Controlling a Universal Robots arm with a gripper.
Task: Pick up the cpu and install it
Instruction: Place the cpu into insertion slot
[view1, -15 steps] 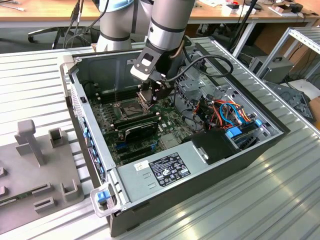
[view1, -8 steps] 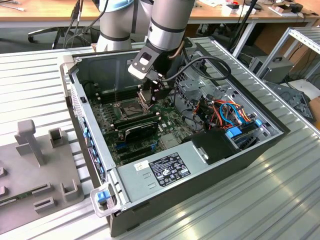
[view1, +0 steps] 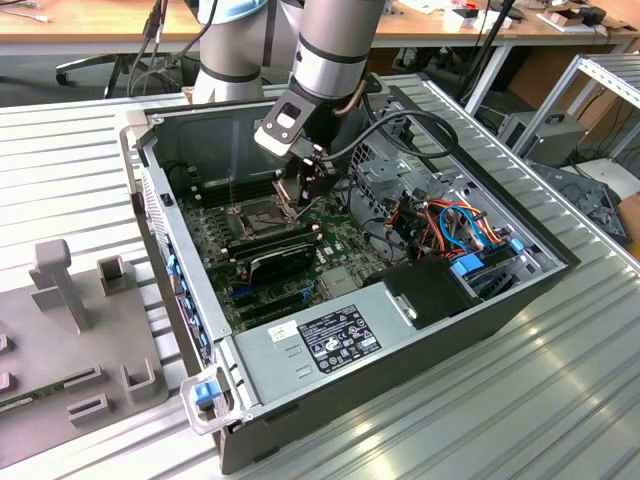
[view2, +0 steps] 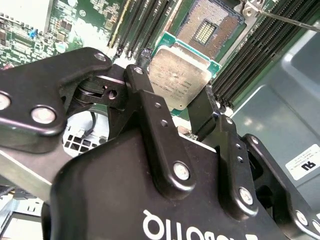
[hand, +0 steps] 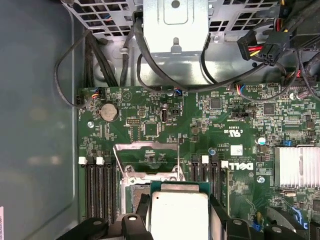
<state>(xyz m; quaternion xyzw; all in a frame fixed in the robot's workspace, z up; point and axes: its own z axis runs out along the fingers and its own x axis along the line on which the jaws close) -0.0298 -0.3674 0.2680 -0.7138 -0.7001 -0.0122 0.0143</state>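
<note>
Tool (view2: 172, 95) pinching cpu (view2: 181, 75) by two opposite edges, black fingers (view2: 150, 95) pressed against the chip's sides, pale silver-grey face exposed. Same cpu (hand: 179, 212) in first wrist view, held above green motherboard (hand: 165, 125) and partly overlapping open socket (hand: 132, 192), not seated in it. Socket (view2: 205, 27) in second wrist view with contact field bare; hinged metal frame (hand: 147, 150) swung open. Dark memory slots (hand: 97, 187) on either side of socket; finned heatsink (hand: 300, 167) and coin cell (hand: 108, 112) elsewhere on board. Exterior view: arm (view1: 335, 50) reaching down into open computer case (view1: 300, 350), tool (view1: 300, 190) low over socket (view1: 258, 212). Case lying on ribbed metal counter (view1: 500, 420); grey fixture plate (view1: 60, 330) beside it on the exterior view's left.
</note>
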